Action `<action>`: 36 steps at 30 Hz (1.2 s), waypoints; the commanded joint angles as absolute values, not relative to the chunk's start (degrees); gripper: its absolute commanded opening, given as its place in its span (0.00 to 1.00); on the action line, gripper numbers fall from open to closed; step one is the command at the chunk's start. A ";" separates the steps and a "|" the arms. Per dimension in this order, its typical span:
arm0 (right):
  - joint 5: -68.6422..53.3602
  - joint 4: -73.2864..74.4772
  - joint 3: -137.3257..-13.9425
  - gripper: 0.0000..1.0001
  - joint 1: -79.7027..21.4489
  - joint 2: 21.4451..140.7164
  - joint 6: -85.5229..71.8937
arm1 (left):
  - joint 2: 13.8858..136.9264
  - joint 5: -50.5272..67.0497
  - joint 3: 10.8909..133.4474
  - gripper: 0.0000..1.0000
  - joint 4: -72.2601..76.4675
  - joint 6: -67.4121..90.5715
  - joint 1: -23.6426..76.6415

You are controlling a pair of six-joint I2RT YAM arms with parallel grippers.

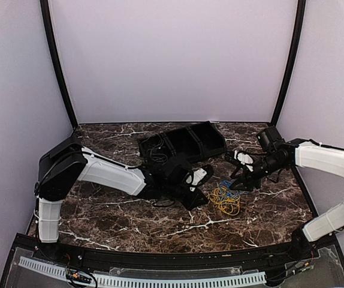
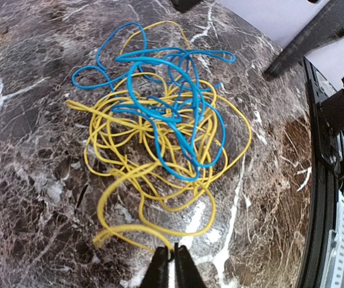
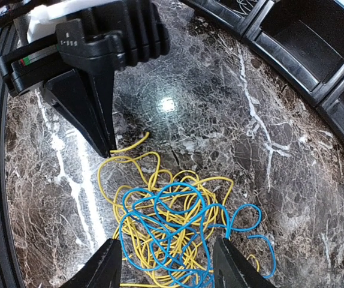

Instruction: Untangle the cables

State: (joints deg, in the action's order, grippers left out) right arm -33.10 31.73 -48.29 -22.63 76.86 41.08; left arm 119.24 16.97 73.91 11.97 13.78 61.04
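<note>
From above, your cables [image 1: 225, 198] lie on the marble [image 1: 130, 219] just in front of the black tray [image 1: 214, 137]. Left wrist: your left gripper [image 2: 172, 265] is pinched tight on a yellow strand. Right wrist: right gripper [image 3: 169, 267] spread wide, straddling the tangle.

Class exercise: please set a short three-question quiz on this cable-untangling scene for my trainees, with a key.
1. Multiple choice: which gripper stands open over the cables? A) left gripper B) right gripper C) both
2. True or false: the cables lie on the table, outside the tray.
3. Short answer: what colour is the strand at the left gripper's closed tips?
Key: 1 B; 2 true; 3 yellow.
</note>
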 commanded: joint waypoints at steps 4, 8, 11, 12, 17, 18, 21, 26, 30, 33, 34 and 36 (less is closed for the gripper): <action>-39.99 30.95 -49.55 0.61 -23.07 76.99 41.80 | 116.52 15.99 72.67 0.00 14.89 13.94 61.35; -42.18 31.19 -49.83 0.69 -24.50 76.89 44.85 | 112.92 15.00 71.10 0.00 15.31 15.01 61.35; -42.17 30.95 -51.20 0.70 -26.50 78.89 45.20 | 108.97 14.32 69.41 0.00 16.47 16.84 61.35; -41.61 30.32 -51.58 0.71 -27.47 79.62 44.84 | 108.14 13.86 68.04 0.00 17.24 18.10 61.35; -40.37 24.96 -53.66 0.72 -29.43 84.67 38.88 | 102.64 11.78 65.08 0.00 20.59 22.77 61.36; -40.76 24.25 -54.11 0.73 -29.52 85.79 38.25 | 102.16 11.60 65.00 0.00 20.37 23.21 61.35; -39.66 19.96 -54.08 0.74 -29.93 88.06 35.55 | 99.58 11.35 64.12 0.00 21.06 25.61 61.35; -43.44 15.28 -53.72 0.73 -30.54 92.18 33.10 | 95.37 9.65 63.11 0.00 21.71 27.24 61.35; -45.90 15.08 -54.60 0.48 -31.64 96.78 32.38 | 92.24 7.73 62.69 0.00 21.58 27.02 61.35; -46.08 16.53 -56.37 0.31 -31.97 100.09 31.54 | 90.31 6.85 63.13 0.00 20.68 26.40 61.35; -46.04 16.63 -56.72 0.30 -31.99 100.58 31.24 | 89.18 6.26 63.51 0.00 20.31 25.69 61.35; -45.49 16.20 -56.71 0.28 -31.98 100.65 30.59 | 87.45 4.67 64.41 0.00 18.57 24.06 61.35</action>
